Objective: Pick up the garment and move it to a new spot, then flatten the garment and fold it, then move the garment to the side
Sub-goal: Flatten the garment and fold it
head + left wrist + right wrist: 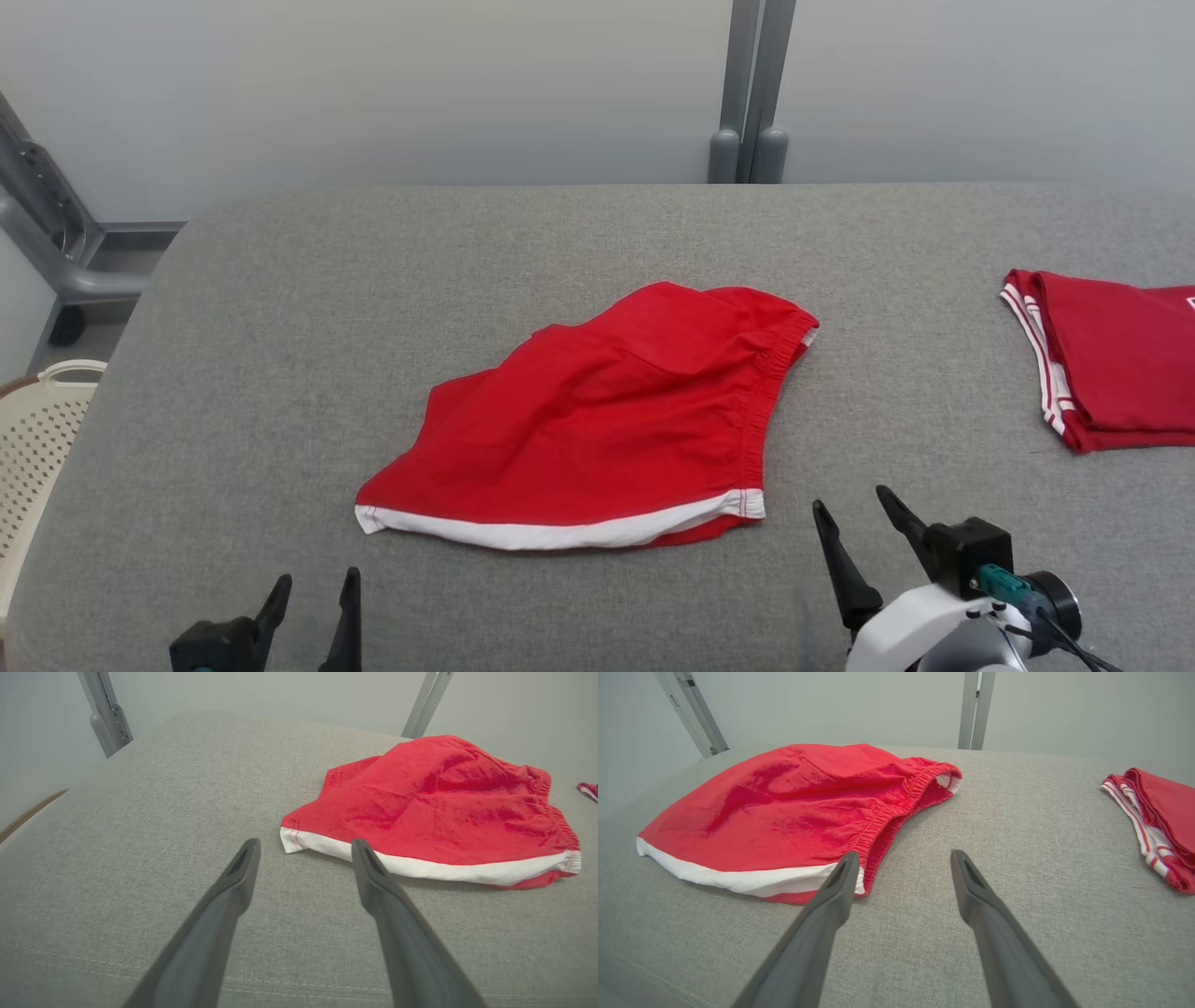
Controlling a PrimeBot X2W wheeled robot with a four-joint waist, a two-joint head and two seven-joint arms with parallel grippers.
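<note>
Since the grey padded table (280, 373) takes up most of the head view, I'll start there: it runs edge to edge, with a pale wall behind it and a metal post (752, 93) at the back. Next biggest is the garment (597, 420), a pair of red shorts with a white hem band. It's lying roughly mid-table, kinda rumpled, not flat. The elastic waistband faces the robot's right and the white hem runs along the near side.

Over at the right edge there's a second red piece (1120, 373) with white stripes, folded, well apart from the shorts. A cream perforated basket (37, 439) pokes in off the table's left side.

The left gripper (317, 577) sits at the near edge, near the hem's left corner but not touching it, fingers spread with nothing between them. The right gripper (850, 498) is just beside the corner where waistband meets hem, fingers spread too and holding nothing, with a gap to the cloth in the head view.
</note>
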